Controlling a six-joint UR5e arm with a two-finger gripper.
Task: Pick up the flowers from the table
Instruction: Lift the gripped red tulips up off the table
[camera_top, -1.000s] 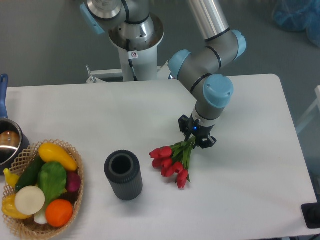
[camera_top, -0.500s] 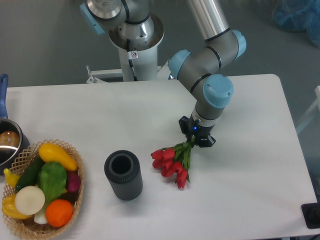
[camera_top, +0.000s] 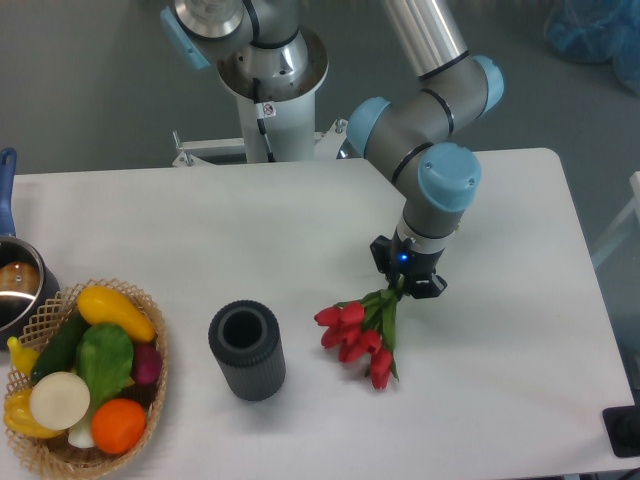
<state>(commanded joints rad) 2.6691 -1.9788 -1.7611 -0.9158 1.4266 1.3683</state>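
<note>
Shifted rightward with the arm since a second ago: gripper and flowers both sit further toward the table's right side. Clenched on the stem ends, by the look of it, jaws mostly hidden under the wrist. Hanging from that grip, blooms low over the white top, right of the dark cylinder; touching or clear, cannot tell. Long axis runs diagonally, stems up-right at the gripper, red heads pointing down-left toward the camera edge. Risk: thin stems slipping from a pinch near their tips, or blooms dragging and snagging.
</note>
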